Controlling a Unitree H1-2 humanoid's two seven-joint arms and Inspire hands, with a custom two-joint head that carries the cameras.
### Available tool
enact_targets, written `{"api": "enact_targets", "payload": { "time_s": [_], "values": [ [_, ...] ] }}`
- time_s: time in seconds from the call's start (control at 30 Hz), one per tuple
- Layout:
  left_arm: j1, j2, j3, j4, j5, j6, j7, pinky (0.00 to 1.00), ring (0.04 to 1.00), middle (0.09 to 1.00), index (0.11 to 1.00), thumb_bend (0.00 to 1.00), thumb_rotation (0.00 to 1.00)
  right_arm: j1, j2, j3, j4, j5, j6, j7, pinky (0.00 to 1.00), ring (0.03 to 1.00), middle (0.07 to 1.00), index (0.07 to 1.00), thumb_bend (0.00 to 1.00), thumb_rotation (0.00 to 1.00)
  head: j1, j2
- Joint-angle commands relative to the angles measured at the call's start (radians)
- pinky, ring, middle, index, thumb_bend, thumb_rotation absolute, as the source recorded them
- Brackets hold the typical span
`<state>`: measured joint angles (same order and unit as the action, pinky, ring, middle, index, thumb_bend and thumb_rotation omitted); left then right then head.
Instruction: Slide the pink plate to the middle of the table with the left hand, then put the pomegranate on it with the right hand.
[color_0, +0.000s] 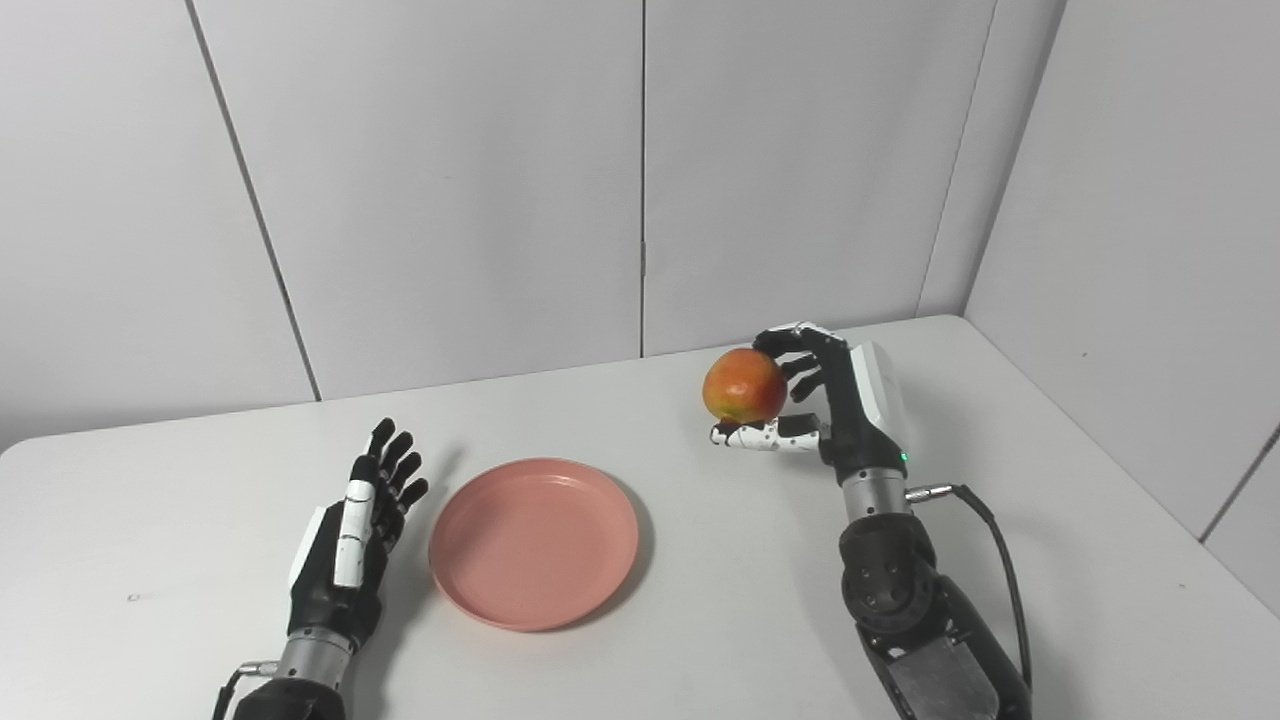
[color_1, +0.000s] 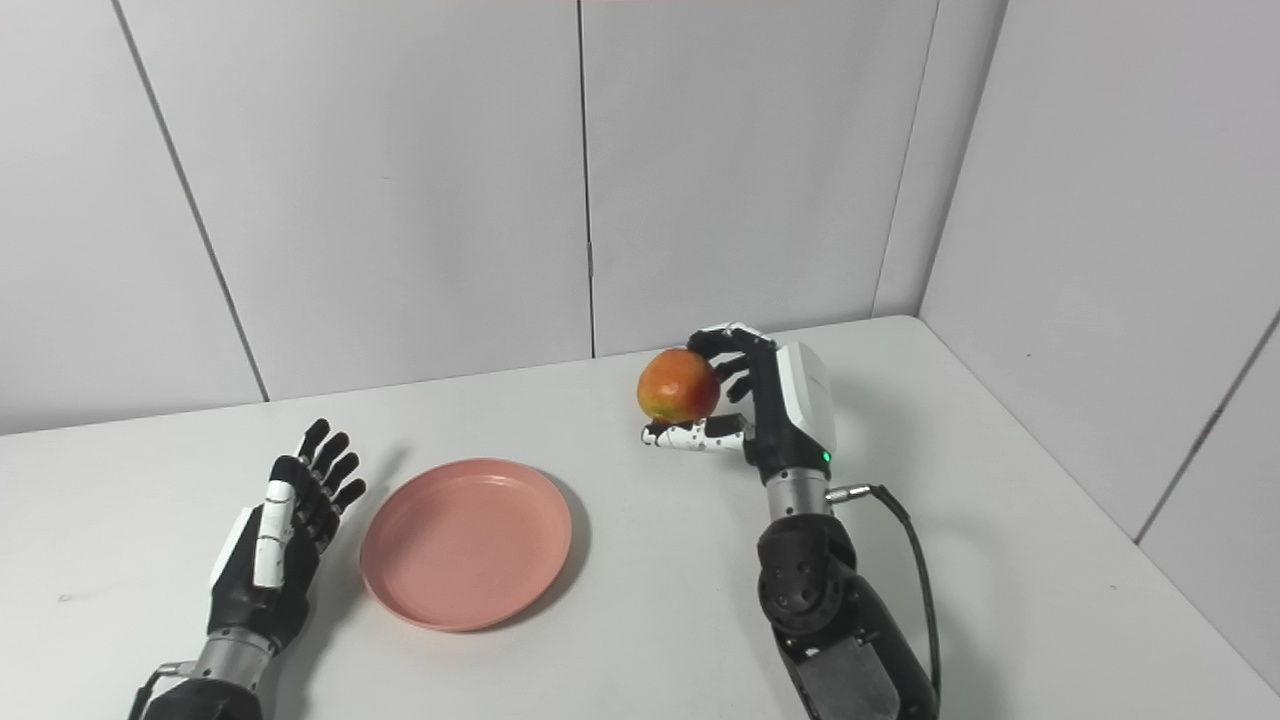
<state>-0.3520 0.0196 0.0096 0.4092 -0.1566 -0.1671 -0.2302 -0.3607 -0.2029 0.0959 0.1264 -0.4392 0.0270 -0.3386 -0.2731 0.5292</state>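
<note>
Your right hand (color_0: 830, 400) grips the pomegranate (color_0: 744, 386) above the table (color_0: 700, 640) — right of the plate (color_0: 533, 541). Your left hand (color_0: 355, 530) rests beside the plate, released — fingers apart.

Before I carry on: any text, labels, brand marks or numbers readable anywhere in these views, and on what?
None can be read.
pink plate: plain, no print.
pomegranate: no sticker showing.
right hand and left hand: white panels bare; one small green light by the right wrist, no lettering.
table and wall panels: unmarked.
</note>
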Motion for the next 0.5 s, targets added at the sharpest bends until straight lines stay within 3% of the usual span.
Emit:
{"api": "enact_targets", "payload": {
  "time_s": [0.0,0.47],
  "values": [
    [0.032,-0.017,-0.007,0.012,-0.005,-0.002,0.004,0.94,0.973,0.984,0.976,0.65,0.98,-0.030,-0.001,0.005,-0.040,-0.020,-0.060,0.004,0.37,0.447,0.449,0.531,0.52,0.00,0.001,0.001],
    [0.040,-0.025,-0.011,-0.014,-0.005,0.024,0.001,0.95,0.979,0.990,0.982,0.64,1.00,0.000,0.054,0.047,-0.036,-0.026,-0.156,0.025,0.34,0.415,0.437,0.536,0.52,0.00,0.015,0.014]
  ]
}}
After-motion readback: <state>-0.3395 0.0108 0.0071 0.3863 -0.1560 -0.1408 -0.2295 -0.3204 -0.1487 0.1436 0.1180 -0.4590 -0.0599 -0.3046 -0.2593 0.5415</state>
